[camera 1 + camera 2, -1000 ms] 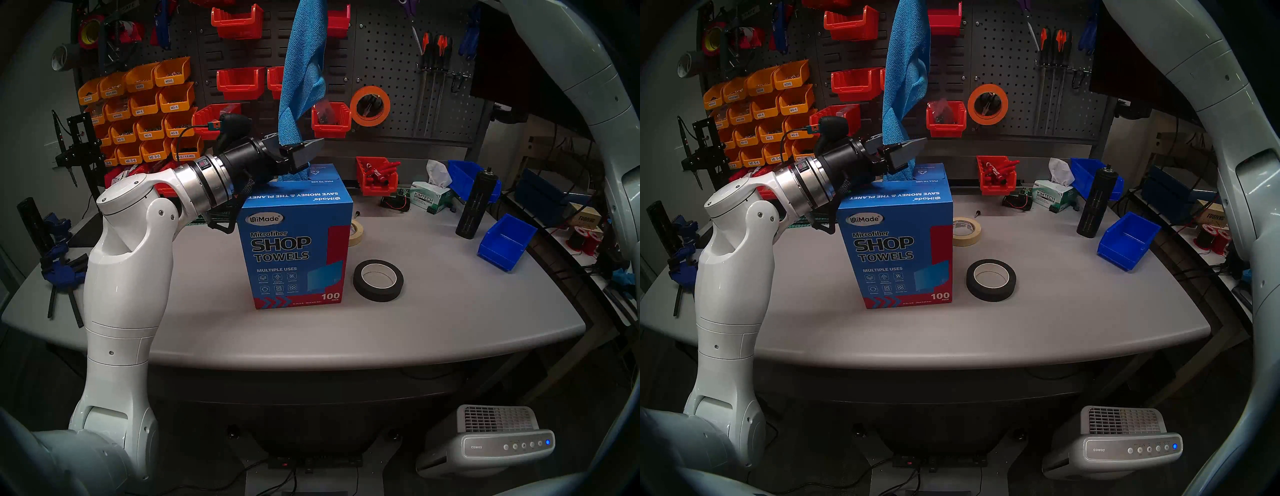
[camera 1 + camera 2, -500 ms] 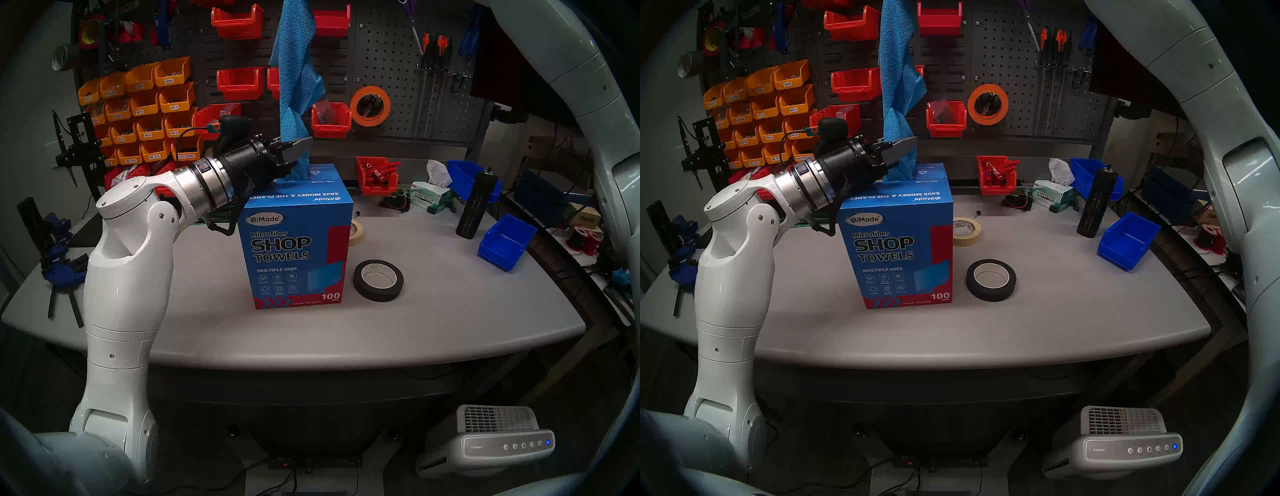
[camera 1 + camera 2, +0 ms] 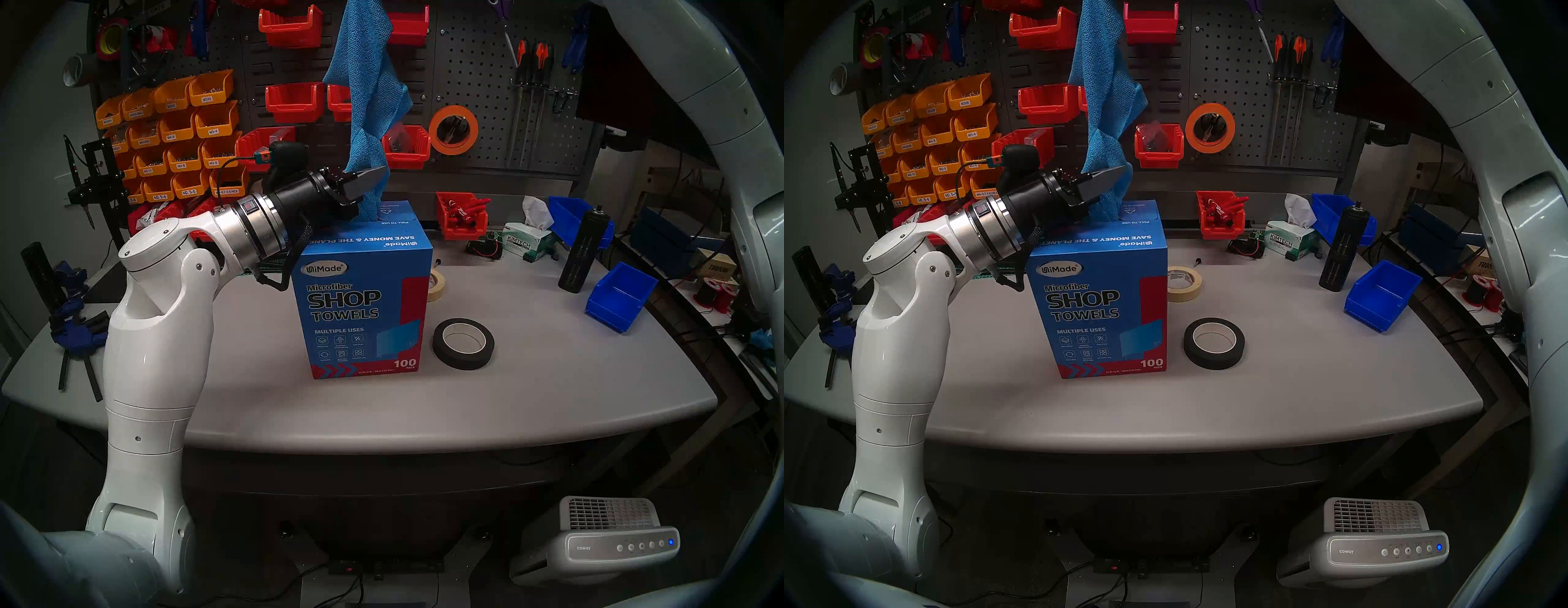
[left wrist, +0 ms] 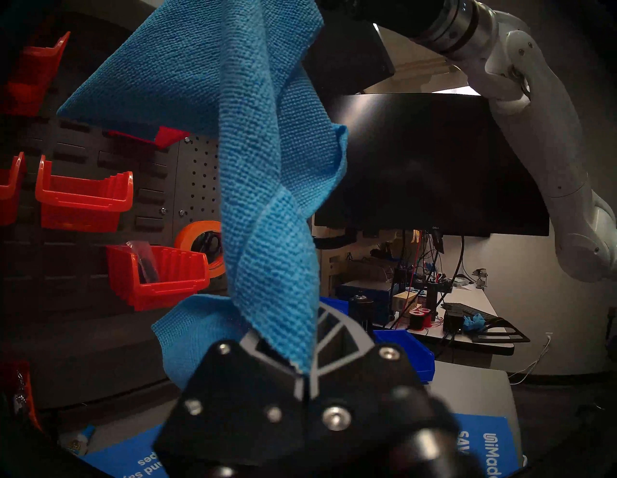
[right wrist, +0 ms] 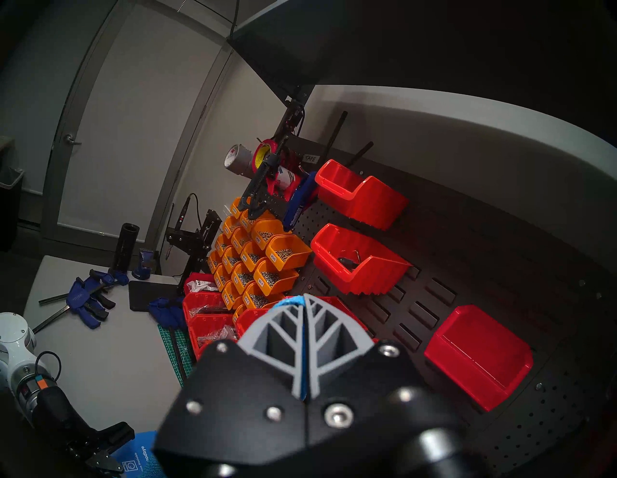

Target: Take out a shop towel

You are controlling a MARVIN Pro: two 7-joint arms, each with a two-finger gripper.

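**Two hands pinch one towel above the carton**

Both hands grip the same shop towel [image 3: 368, 85], a sky-blue waffle-weave cloth that hangs in a twisted column over the blue "SHOP TOWELS" carton [image 3: 365, 305]. Its upper end runs out of the top of the head views; in the right wrist view the right hand [image 5: 303, 347] has its grey fingers pressed together with a thin blue strip of the cloth between them. Lower down, the left hand [image 3: 369, 180] reaches in from the left, tilted slightly upward, and its fingers are clamped on the towel just above the carton's top. Below that grip the cloth runs down to the slot in the carton's top. The carton stands upright on the grey tabletop [image 3: 530, 382], with a black tape roll [image 3: 463, 343] just to its right and a cream tape roll [image 3: 437, 285] behind its right edge.
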